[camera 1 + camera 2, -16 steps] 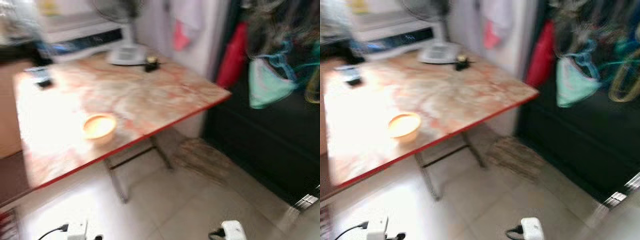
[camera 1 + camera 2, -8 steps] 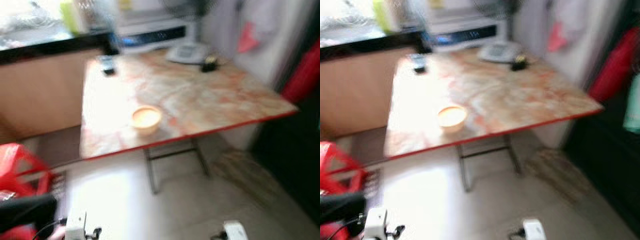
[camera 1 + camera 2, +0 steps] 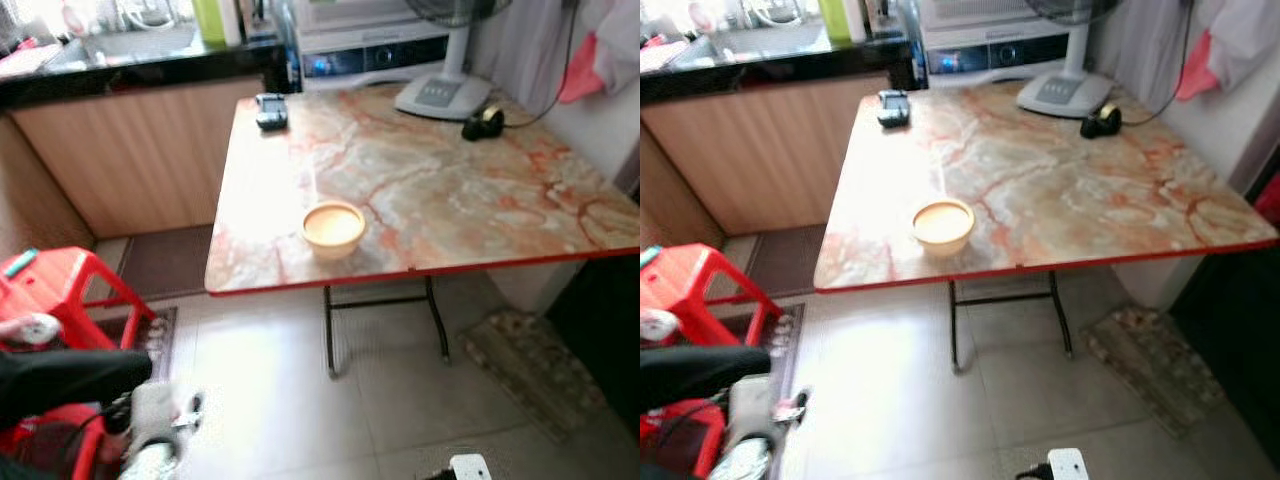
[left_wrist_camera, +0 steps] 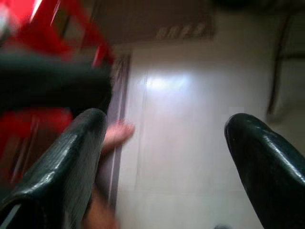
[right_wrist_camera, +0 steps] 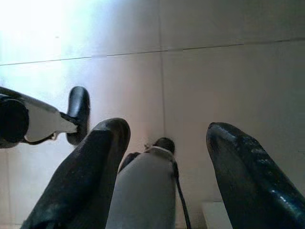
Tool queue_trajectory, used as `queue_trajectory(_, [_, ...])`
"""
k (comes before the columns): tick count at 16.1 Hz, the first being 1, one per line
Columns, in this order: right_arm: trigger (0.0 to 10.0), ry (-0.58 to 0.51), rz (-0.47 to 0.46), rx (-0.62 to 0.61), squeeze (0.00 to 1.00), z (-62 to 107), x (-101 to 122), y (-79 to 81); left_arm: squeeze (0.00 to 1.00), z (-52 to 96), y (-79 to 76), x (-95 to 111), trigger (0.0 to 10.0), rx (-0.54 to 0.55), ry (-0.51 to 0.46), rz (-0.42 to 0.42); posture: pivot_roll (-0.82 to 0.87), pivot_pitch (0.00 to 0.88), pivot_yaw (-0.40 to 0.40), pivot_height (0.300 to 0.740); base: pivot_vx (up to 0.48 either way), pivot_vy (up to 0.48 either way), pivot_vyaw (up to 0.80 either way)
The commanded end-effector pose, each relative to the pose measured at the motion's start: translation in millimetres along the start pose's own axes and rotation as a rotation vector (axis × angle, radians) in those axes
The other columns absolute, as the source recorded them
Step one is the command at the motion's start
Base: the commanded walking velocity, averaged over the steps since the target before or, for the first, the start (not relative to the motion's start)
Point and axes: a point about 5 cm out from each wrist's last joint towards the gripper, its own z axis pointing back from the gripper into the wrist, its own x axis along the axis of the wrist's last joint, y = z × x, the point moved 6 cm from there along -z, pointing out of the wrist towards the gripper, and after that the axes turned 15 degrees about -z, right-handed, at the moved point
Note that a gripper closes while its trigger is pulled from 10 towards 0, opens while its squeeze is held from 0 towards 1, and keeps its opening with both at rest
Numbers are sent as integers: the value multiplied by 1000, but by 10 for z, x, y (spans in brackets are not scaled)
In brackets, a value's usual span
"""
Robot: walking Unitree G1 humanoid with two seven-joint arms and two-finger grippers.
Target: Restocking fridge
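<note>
A walking or searching stage is judged to be in hand — no fridge and no stock item can be made out. A pale orange round bowl (image 3: 333, 226) is seen on the marble-patterned, red-edged folding table (image 3: 520, 215), well apart from both grippers. The left gripper (image 4: 167, 157) and right gripper (image 5: 164, 171) are held spread and empty above the tiled floor (image 3: 890, 390). Goods must be located next.

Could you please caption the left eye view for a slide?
Marble-patterned folding table with a small bowl, red stool on its left.
</note>
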Motion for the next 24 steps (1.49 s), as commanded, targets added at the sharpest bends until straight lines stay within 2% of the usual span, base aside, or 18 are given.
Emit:
queue_trajectory(1, [10000, -7, 2, 13, 0, -14, 20, 60, 0, -28, 153, 197, 10000, 52, -96, -55, 0, 0, 52, 740, 0, 0, 0])
queue_trajectory(2, [10000, -3, 5, 16, 0, -11, 6, 57, 0, 0, 204, 429, 10000, 72, -212, -79, -6, 0, 55, 740, 0, 0, 0])
queue_trajectory(4, [10000, -6, 1, 18, 0, -7, -2, 51, 0, 91, 188, 733, 10000, 66, -361, -78, -5, 0, 54, 740, 0, 0, 0])
queue_trajectory(7, [10000, -12, -3, 14, 0, -4, 16, 32, 0, 174, 209, 1104, 10000, 86, -494, -81, 15, 0, 40, 740, 0, 0, 0])
queue_trajectory(8, [10000, -16, -7, 11, 0, -4, 28, 26, 0, 186, 245, 1275, 10000, 101, -548, -112, 19, 0, 36, 740, 0, 0, 0])
queue_trajectory(10, [10000, -25, -12, 11, 0, -4, 52, 27, 0, 165, 383, 1595, 10000, 135, -609, -51, 20, 0, 33, 740, 0, 0, 0])
queue_trajectory(11, [10000, -28, -14, 12, 0, -5, 60, 28, 0, 156, 335, 1689, 10000, 96, -633, -48, 20, 0, 32, 740, 0, 0, 0])
queue_trajectory(12, [10000, -33, -17, 12, 0, -5, 69, 29, 0, 158, 255, 1774, 10000, 45, -638, 6, 18, 0, 33, 740, 0, 0, 0])
queue_trajectory(15, [10000, -52, -39, 11, 0, -5, 94, 35, 0, 132, 193, 1839, 10000, 7, -613, 140, 12, 0, 37, 740, 80, 0, 0])
queue_trajectory(20, [10000, -51, -41, 7, 0, -8, 98, 34, 0, 128, 172, 1959, 10000, -26, -625, 151, 6, 0, 37, 740, 285, 0, 0])
queue_trajectory(22, [10000, -42, -43, 21, 0, -9, 89, 50, 0, 132, 151, 1981, 10000, -41, -627, 157, 7, 0, 35, 740, 292, 0, -800])
queue_trajectory(24, [10000, -53, -33, 21, 0, -8, 111, 50, 0, 132, 148, 1992, 10000, -47, -623, 164, 5, 0, 35, 740, 292, 0, 0])
